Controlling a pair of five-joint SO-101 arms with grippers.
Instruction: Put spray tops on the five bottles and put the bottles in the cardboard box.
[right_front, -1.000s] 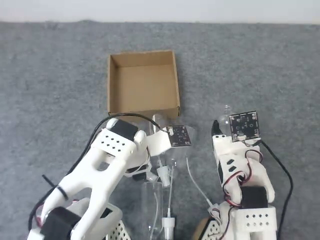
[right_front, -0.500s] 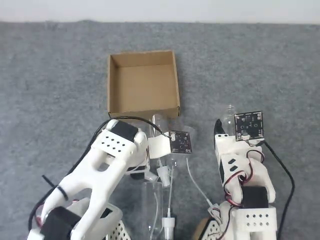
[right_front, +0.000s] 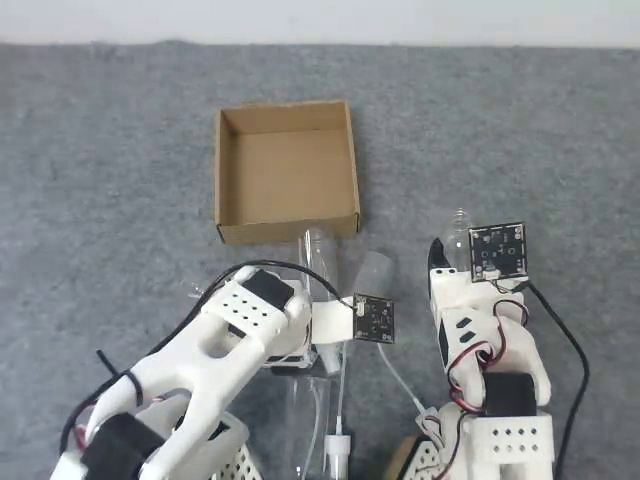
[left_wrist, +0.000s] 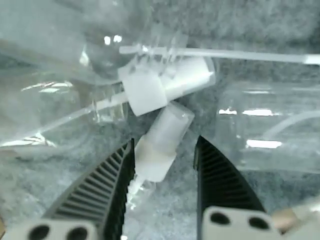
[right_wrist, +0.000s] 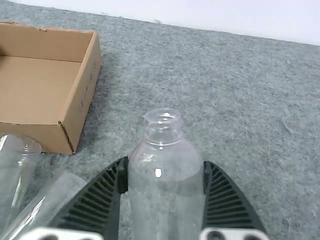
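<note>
**Item:** white spray top (left_wrist: 167, 127), lying among clear bottles (right_front: 318, 258) toward the worktop's (right_front: 520, 130) near edge.

**Left tool** (left_wrist: 164, 150): straddling the top, jaws standing apart, not gripping.

**Right tool** (right_wrist: 165, 170): clamping an upright uncapped bottle (right_wrist: 161, 145) alongside.

**Cardboard box** (right_front: 285, 165): sitting toward the far edge, no bottles in it.

**Handling:** the top is looking light, rigid and slick (its dip tube thin, probably bendy). Pinching across the collar is looking safest.
</note>
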